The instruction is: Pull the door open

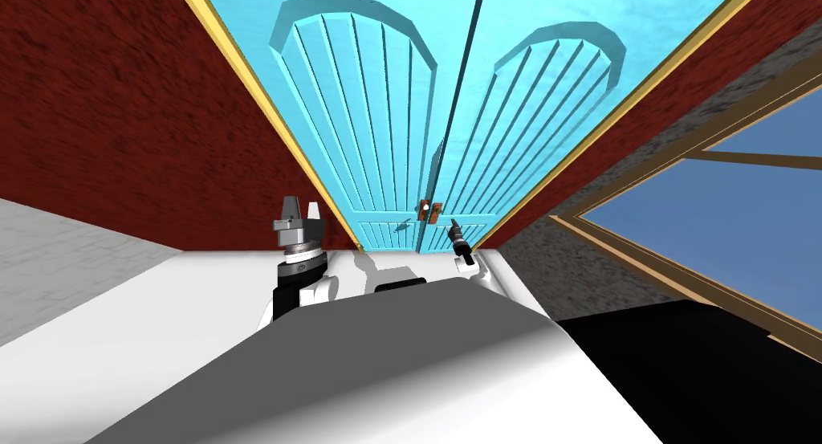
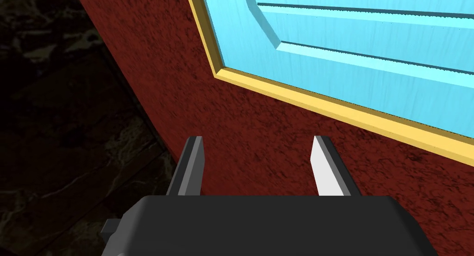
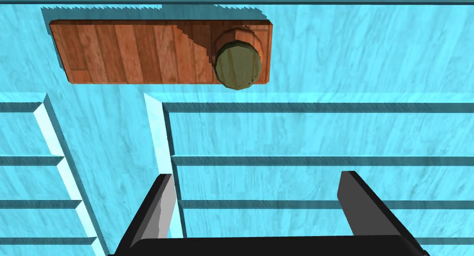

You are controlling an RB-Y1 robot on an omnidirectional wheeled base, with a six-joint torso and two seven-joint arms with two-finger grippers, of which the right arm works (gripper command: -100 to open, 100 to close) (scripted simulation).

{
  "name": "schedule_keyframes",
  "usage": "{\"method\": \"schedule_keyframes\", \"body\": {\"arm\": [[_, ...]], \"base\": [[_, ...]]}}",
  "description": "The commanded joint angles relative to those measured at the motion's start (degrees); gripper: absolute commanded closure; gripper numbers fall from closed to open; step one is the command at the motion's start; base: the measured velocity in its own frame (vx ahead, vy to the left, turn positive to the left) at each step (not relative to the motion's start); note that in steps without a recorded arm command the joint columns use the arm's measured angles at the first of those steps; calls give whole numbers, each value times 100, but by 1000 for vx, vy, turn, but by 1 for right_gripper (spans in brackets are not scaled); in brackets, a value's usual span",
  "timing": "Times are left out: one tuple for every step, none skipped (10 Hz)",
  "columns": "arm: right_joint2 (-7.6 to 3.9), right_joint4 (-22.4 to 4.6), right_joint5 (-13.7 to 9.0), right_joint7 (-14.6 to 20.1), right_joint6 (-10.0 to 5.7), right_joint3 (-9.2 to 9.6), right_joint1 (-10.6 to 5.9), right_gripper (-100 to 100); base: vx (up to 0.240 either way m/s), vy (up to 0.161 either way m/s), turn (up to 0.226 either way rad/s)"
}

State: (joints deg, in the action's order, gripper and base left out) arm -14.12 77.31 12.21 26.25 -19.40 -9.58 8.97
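Observation:
A light blue double door [image 1: 401,118] with grooved arched panels stands right in front of me in a yellow frame [image 1: 265,118]. Each leaf carries a brown wooden plate; the right leaf's plate [image 3: 139,52] holds a round dull-green knob [image 3: 236,65]. My right gripper [image 3: 257,193] is open, close to the right leaf's grooved panel, with the knob a short way off beyond its fingertips, apart from them. In the head view that right gripper [image 1: 454,226] points at the handle plates [image 1: 429,212]. My left gripper [image 2: 259,167] is open and faces the dark red wall [image 2: 259,123] beside the frame, and stands raised [image 1: 299,214] left of the door.
Dark red walls [image 1: 104,102] flank the door on both sides. A large window with a wooden frame [image 1: 706,214] runs along the right wall. A pale wall lies to the left. A black area [image 1: 706,367] shows at the lower right.

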Motion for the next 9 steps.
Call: {"method": "schedule_keyframes", "body": {"arm": [[-19,-168,-20,-55,-22,-136,9,-100],[-42,-239,-39,-86,-14,-227,31,-100],[-48,-319,-58,-128,-13,-306,20,-100],[-39,-339,-62,-143,-17,-313,-3,-100],[-23,-351,-62,-157,-24,-304,-38,-100],[4,-353,-60,-169,-35,-275,-88,-100],[28,-347,-55,-175,-44,-242,-132,-100],[71,-331,-46,-183,-62,-177,-208,-100],[103,-315,-38,-188,-75,-125,-264,-100]], "base": [[-20,-64,-127],[29,-76,-70],[111,-96,-92],[169,-70,-8],[184,-38,40],[182,-20,78],[185,13,98],[205,31,110],[215,56,141]]}}
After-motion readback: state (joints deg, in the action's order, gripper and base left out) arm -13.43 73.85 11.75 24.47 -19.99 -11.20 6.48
